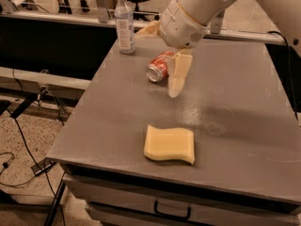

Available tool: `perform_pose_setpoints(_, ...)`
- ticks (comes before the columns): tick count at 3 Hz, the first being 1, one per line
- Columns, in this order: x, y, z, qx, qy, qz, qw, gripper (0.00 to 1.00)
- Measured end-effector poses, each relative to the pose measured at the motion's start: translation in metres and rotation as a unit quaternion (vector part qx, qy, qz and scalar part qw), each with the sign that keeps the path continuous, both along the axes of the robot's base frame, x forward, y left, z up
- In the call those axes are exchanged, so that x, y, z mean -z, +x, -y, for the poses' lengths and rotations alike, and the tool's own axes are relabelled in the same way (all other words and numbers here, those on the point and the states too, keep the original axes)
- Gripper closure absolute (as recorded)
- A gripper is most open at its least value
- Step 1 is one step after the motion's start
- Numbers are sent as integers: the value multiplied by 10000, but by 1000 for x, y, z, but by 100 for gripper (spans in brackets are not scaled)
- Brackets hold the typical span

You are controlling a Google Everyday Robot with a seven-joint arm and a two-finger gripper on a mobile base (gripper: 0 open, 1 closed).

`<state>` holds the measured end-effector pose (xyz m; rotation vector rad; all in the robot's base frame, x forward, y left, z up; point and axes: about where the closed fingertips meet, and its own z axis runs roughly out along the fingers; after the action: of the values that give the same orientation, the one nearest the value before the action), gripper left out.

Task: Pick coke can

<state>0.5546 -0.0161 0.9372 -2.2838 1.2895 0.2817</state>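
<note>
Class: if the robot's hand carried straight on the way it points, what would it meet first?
Probably the grey table, since the hand hangs pointing downward right beside the lying coke can; depth is unclear, so it might clip the can.

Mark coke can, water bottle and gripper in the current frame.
coke can (157, 68): camera view, red side wall near its silver end.
water bottle (124, 28): camera view, on its label.
gripper (162, 58): camera view, midway between its open fingers, over the coke can.
</note>
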Motion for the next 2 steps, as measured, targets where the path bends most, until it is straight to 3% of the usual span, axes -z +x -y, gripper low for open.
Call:
perform_pose_setpoints(1, 8, 24, -11, -190, 41, 53, 9998, 0)
perform_pose_setpoints(2, 21, 64, -42, -593, 163, 91, 9981, 0)
